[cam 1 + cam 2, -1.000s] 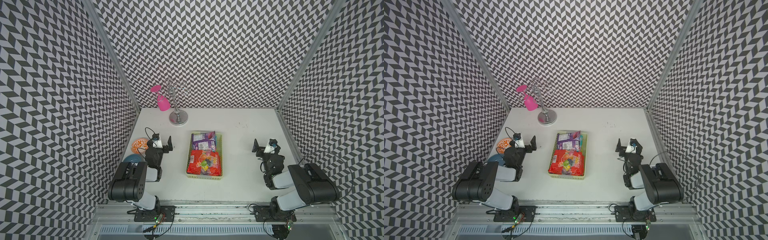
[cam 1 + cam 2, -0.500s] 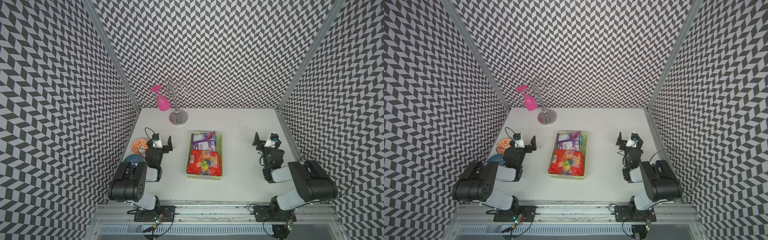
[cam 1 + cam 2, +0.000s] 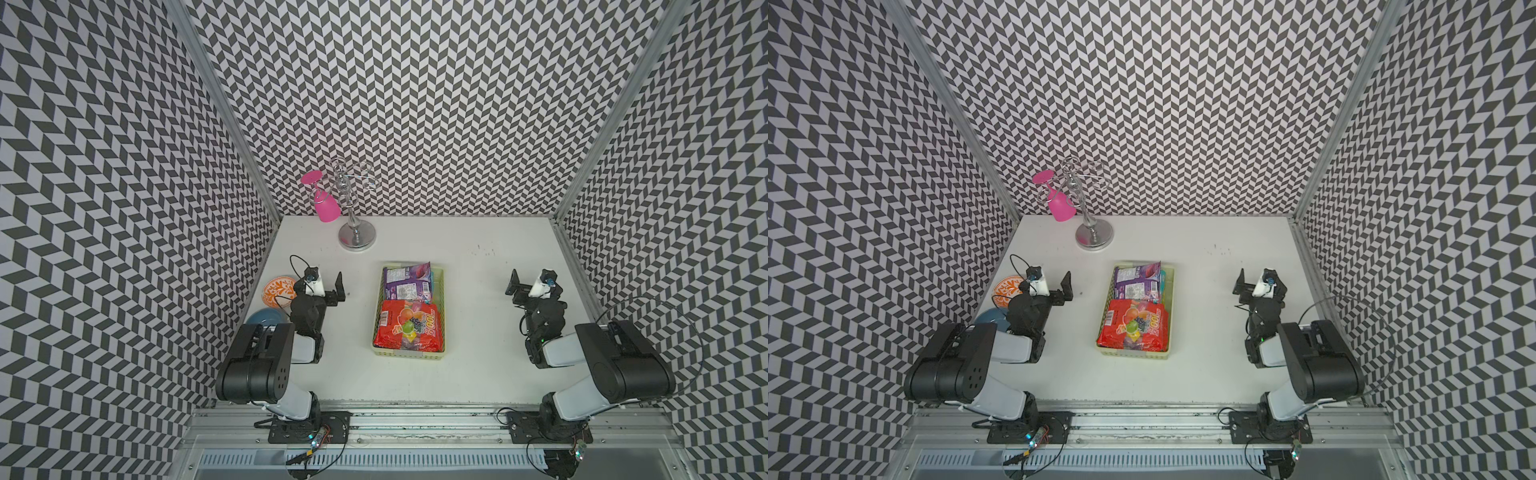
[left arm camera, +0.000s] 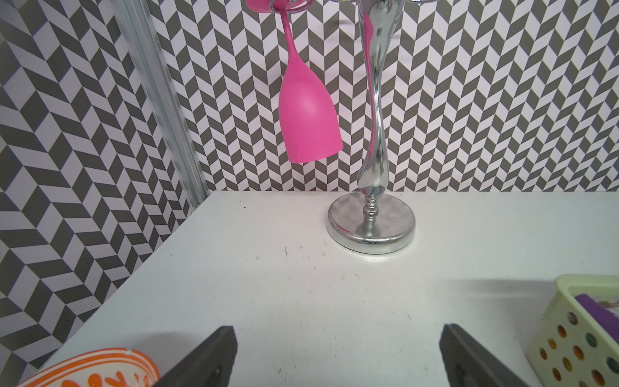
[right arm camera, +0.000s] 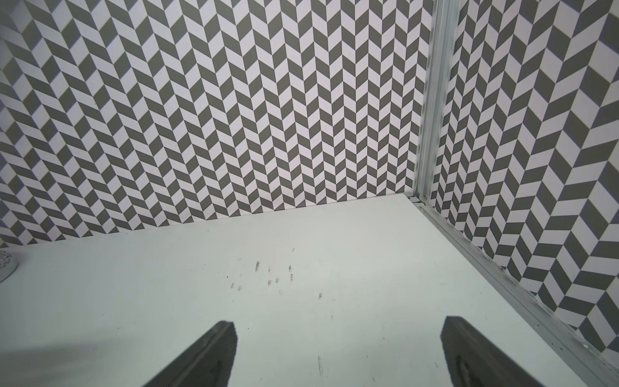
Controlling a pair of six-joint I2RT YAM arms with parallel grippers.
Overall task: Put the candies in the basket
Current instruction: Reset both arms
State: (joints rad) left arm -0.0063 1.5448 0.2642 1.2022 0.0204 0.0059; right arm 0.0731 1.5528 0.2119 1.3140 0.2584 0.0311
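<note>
The pale green basket (image 3: 409, 354) (image 3: 1133, 355) stands mid-table in both top views. Inside lie the candies: a purple bag (image 3: 407, 282) (image 3: 1137, 280) at the far end, a red bag (image 3: 407, 326) (image 3: 1133, 326) at the near end, and a teal edge (image 3: 432, 277) beside the purple one. My left gripper (image 3: 328, 291) (image 4: 336, 331) is open and empty, left of the basket, above bare table. Off to the basket's right, my right gripper (image 3: 528, 289) (image 5: 338, 326) is open and empty too. The left wrist view catches the basket's corner (image 4: 569, 335).
A silver glass stand (image 3: 356, 239) with a hanging pink glass (image 3: 326, 205) stands at the back left. An orange-and-white bowl (image 3: 277, 287) and a blue dish (image 3: 266, 316) sit by the left wall, partly behind the left arm. Patterned walls close three sides.
The right arm has folded back a little, its gripper shifting slightly toward the back wall. The left arm, basket and bags have not moved.
</note>
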